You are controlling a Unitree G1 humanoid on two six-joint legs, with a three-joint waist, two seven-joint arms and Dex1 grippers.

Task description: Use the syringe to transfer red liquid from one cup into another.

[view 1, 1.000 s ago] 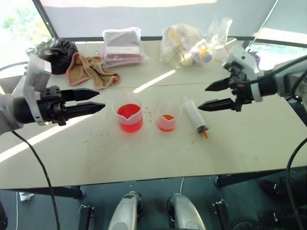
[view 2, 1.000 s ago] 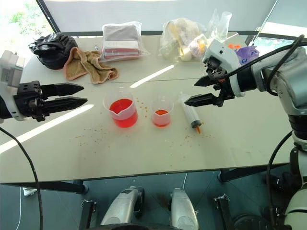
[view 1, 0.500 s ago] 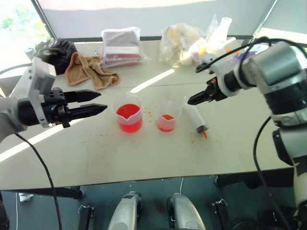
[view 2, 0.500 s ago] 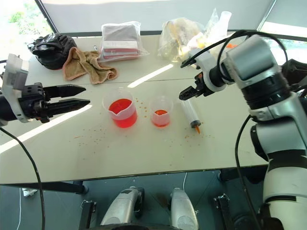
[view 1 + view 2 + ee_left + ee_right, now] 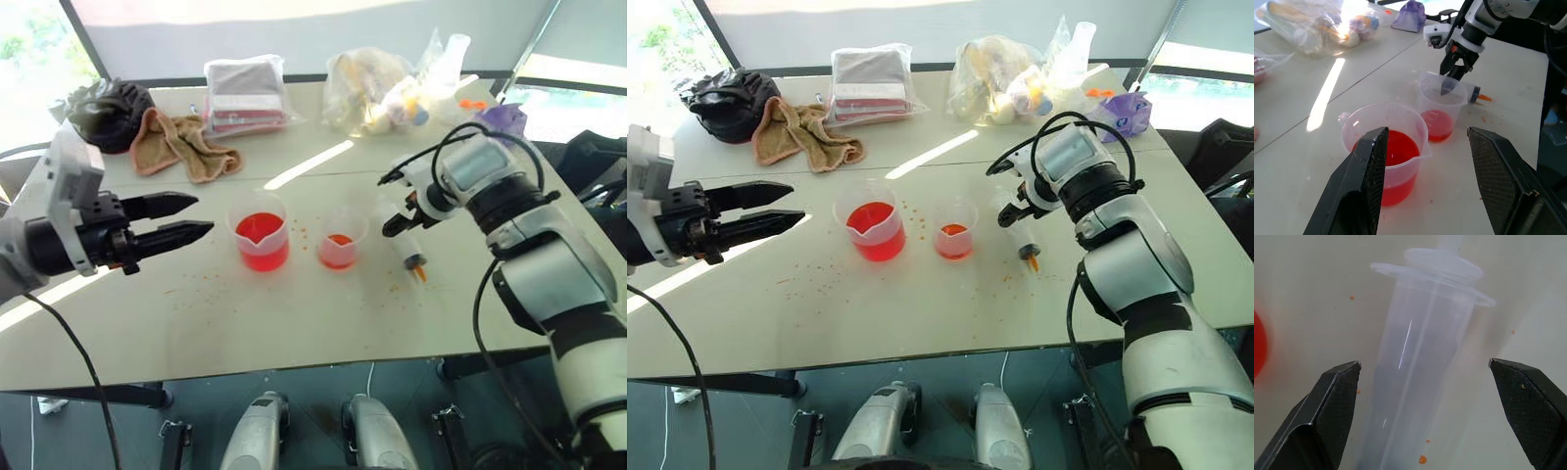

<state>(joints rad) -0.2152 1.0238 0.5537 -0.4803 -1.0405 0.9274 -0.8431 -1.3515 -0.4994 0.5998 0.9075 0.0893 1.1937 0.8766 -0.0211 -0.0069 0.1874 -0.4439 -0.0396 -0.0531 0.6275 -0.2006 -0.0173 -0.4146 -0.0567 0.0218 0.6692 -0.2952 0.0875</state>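
Right gripper [image 5: 1422, 377] over syringe [image 5: 1420, 382]
Barrel's lower end cut off; jaws wide, astride barrel, gripping nothing; left gripper [image 5: 196, 218] spread, empty, well clear.

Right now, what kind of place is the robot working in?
Probably a makeshift test bench by windows, not a proper lab. The plain table carries measuring cups of red liquid and a syringe, while bagged supplies, a towel and a dark bag crowd its far edge.

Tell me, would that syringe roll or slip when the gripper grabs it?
Probably it could roll: the syringe has a round barrel lying flat on the table. Its smooth plastic may slip. Its flange likely limits rolling, and it looks stiff and light.
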